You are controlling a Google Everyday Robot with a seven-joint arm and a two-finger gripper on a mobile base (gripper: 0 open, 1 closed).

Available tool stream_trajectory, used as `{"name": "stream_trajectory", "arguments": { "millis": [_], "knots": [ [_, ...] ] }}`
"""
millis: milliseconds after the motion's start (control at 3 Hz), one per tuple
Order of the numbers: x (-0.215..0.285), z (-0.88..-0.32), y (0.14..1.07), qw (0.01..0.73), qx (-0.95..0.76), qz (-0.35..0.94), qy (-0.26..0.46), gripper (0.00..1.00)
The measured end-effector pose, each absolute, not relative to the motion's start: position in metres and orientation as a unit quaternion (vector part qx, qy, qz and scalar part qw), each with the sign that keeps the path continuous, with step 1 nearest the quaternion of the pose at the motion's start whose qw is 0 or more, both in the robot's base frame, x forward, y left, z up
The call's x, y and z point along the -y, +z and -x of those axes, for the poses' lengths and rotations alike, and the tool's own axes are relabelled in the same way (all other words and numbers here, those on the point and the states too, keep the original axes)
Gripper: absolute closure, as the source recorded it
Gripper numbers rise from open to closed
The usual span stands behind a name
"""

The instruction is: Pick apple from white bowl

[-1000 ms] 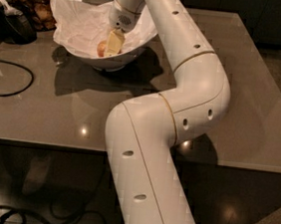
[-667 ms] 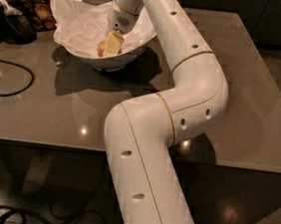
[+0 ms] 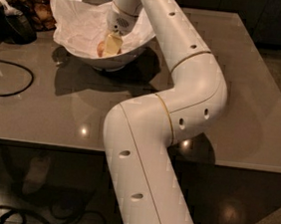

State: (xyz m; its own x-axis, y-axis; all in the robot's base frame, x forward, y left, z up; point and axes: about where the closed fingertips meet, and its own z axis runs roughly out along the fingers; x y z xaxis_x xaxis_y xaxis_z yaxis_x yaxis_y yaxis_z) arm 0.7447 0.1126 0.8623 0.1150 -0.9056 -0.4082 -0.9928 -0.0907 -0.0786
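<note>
White bowl [image 3: 131, 56] at worktop's [image 3: 247, 95] 11 o'clock; end effector [image 3: 112, 44] inside, apple [image 3: 100, 48] at its 9 o'clock. Was mid-grasp; couldn't tell grip state. Likely needed closing, lifting.

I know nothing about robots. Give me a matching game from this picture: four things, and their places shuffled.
1 apple
2 gripper
3 black cable
4 brown snacks

a looped on the table, left side
b behind the white bowl, far left
c at the arm's end, inside the white bowl
d in the white bowl, beside the gripper

Pairs: 1-d, 2-c, 3-a, 4-b
</note>
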Motion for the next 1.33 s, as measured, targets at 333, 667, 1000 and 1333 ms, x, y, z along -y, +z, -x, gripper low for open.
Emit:
{"name": "stream_trajectory", "arguments": {
  "millis": [333,667,1000,1333],
  "knots": [
    [-0.113,-0.745,0.862,0.169,-0.653,0.727,0.129,0.57],
    [-0.113,-0.745,0.862,0.169,-0.653,0.727,0.129,0.81],
    [-0.113,-0.745,0.862,0.169,-0.653,0.727,0.129,1.00],
    [-0.116,-0.749,0.888,0.199,-0.655,0.721,0.111,1.00]
  ]
}}
